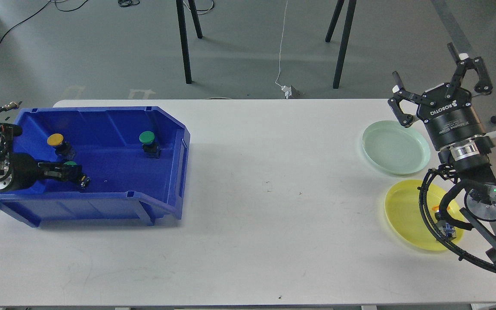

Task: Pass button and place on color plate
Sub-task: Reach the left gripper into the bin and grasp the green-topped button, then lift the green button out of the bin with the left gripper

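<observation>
While reaching into bin (101, 129): left tool (78, 174) grasps green button (71, 164), half hidden.
Right tool (439, 86): released, at 2 o'clock.
Yellow plate (407, 215): partly covered by arm.

— How is the light?
— Bright and even, coming from overhead. The white desk (248, 193) shows no glare.
— Shadows?
— Soft ones. The blue bin (101, 163) casts a dim patch on its near side, below the left jaws. The yellow plate (407, 215), below the right jaws, has a thin shadow rim.
— Focus?
— Sharp throughout, no blur; edges bend only slightly.
</observation>
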Robot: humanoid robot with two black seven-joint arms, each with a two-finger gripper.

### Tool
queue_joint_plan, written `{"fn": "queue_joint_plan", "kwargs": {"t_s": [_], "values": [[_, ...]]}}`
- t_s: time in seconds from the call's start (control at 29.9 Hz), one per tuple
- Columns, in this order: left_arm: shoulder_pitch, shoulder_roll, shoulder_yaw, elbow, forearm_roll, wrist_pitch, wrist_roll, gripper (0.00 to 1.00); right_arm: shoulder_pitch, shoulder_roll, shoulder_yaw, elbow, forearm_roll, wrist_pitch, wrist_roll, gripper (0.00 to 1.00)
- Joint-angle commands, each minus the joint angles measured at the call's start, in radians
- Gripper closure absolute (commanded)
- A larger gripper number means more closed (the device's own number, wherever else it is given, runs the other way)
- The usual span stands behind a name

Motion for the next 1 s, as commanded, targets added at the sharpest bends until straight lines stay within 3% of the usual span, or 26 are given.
{"fn": "queue_joint_plan", "kwargs": {"t_s": [0.0,0.33,0.47,0.64,0.74,0.97], "values": [[0.003,0.001,0.0,0.001,0.003,0.001,0.0,0.87,-0.002,-0.001,0.001,0.0,0.0,0.0,0.0,0.01],[-0.046,0.033,-0.015,-0.044,-0.011,-0.015,0.0,0.87,-0.007,-0.002,0.009,0.001,0.0,0.0,0.0,0.01],[-0.166,0.165,-0.049,-0.261,-0.049,-0.112,0.0,0.87,-0.005,-0.013,0.014,0.001,0.0,0.0,0.0,0.01],[-0.189,0.225,-0.236,-0.504,-0.206,-0.207,0.0,0.87,-0.004,-0.048,0.029,0.006,0.0,0.0,0.0,0.01],[-0.185,0.175,-0.324,-0.574,-0.324,-0.207,0.0,0.87,-0.001,-0.091,0.026,0.008,0.0,0.001,0.0,0.01],[-0.169,-0.153,-0.345,-0.576,-0.652,-0.207,0.0,0.87,-0.007,-0.214,0.012,0.011,-0.193,0.001,0.008,0.01]]}}
